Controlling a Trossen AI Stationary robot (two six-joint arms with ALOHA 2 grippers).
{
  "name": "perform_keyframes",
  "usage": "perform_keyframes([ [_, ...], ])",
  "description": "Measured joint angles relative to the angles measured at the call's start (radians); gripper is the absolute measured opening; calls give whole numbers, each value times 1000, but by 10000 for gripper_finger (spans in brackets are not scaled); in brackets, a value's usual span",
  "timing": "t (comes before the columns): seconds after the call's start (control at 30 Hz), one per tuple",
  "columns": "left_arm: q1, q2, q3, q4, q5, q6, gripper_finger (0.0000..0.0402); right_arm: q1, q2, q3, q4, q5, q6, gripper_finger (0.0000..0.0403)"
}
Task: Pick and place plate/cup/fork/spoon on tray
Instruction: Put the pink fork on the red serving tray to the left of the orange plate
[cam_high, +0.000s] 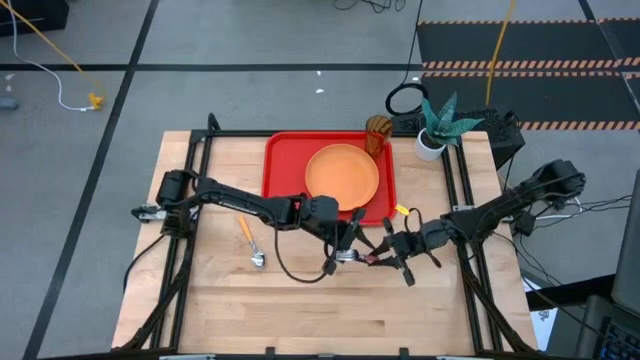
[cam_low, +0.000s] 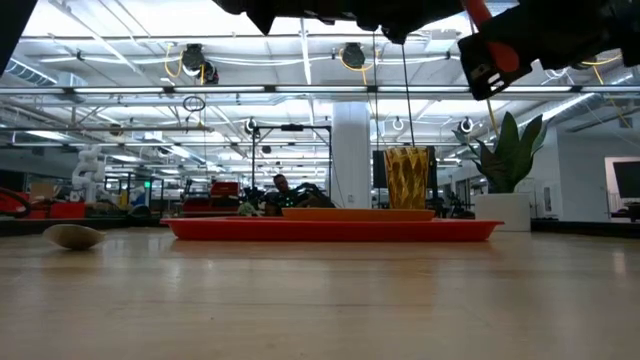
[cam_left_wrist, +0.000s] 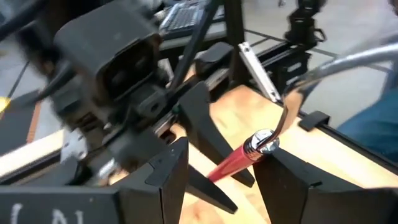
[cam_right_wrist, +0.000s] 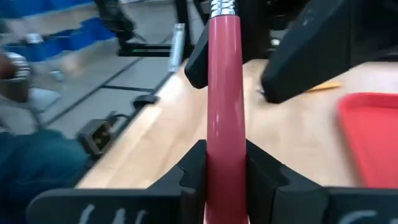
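The orange plate (cam_high: 342, 172) lies on the red tray (cam_high: 280, 165). The amber cup (cam_high: 378, 135) stands at the tray's far right corner. The spoon (cam_high: 250, 240) lies on the table, left of both grippers. My right gripper (cam_right_wrist: 225, 180) is shut on the fork (cam_high: 362, 258), held above the table near the tray's near right corner. My left gripper (cam_left_wrist: 221, 180) is open. Its fingers stand on either side of the fork's metal neck (cam_left_wrist: 264, 142), and I cannot tell if one touches it. My right gripper pinches the fork's pink-red handle (cam_right_wrist: 224, 137) between its two fingers. It comes level from the table's right side, and the fingers lie along the handle. The fork is lifted clear of the table, with its tines (cam_left_wrist: 336, 65) pointing toward my left gripper.
A white pot with a green plant (cam_high: 435, 130) stands just right of the cup. Black frame rails (cam_high: 190, 200) run along the table's left and right sides. Bare wood lies in front of the grippers, toward the near edge.
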Motion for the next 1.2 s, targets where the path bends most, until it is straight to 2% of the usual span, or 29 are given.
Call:
perform_keyframes([
  [0.13,10,-32,-1,-20,-60,-62,175,33,-60,4,-66,85,-18,56],
  [0.23,25,-58,-2,-29,-67,-113,175,56,-96,4,-93,150,-24,56],
  [0.53,30,-115,1,-67,-173,-194,175,107,-139,0,-157,341,-62,55],
  [0.87,29,-126,1,-75,-208,-220,175,114,-149,0,-151,386,-97,55],
  [1.2,33,-126,1,6,-301,-323,175,172,-190,0,-121,582,-141,55],
])
